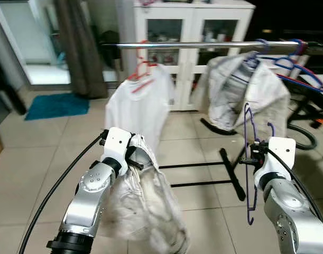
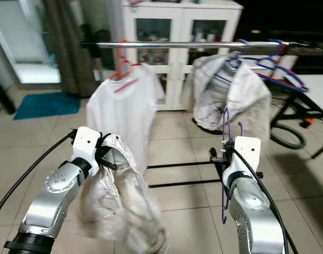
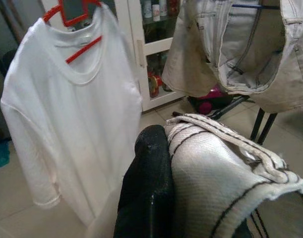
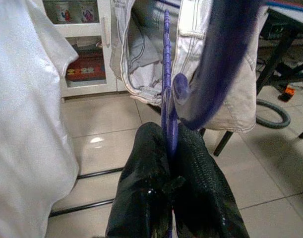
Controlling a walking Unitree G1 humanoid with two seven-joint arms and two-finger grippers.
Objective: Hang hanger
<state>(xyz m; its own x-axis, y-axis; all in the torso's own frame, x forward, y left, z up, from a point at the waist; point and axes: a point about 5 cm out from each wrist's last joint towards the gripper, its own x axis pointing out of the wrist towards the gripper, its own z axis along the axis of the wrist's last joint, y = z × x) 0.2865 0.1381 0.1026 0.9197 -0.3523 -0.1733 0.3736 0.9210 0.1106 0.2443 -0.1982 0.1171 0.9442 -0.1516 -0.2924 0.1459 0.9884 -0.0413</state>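
Note:
My right gripper (image 1: pixel 252 153) is shut on a purple plastic hanger (image 1: pixel 249 159), held upright and edge-on below the metal rail (image 1: pixel 203 45); its black fingers (image 4: pixel 151 163) pinch the hanger (image 4: pixel 167 114). At the lower left, my left gripper (image 1: pixel 134 155) is shut on a pale crumpled garment (image 1: pixel 145 211) that droops below it; one black finger (image 3: pixel 149 183) presses its waistband (image 3: pixel 215 163). A white T-shirt (image 1: pixel 137 106) on a red hanger (image 1: pixel 142 71) and light jeans (image 1: pixel 251 90) on a blue hanger (image 1: pixel 291 66) hang on the rail.
The rack's black base bars (image 1: pixel 232 174) lie on the tiled floor between my arms. A white glass-door cabinet (image 1: pixel 193 32) stands behind the rail. A teal mat (image 1: pixel 55 105) lies far left. Black hose and table legs (image 1: pixel 309 127) crowd the right.

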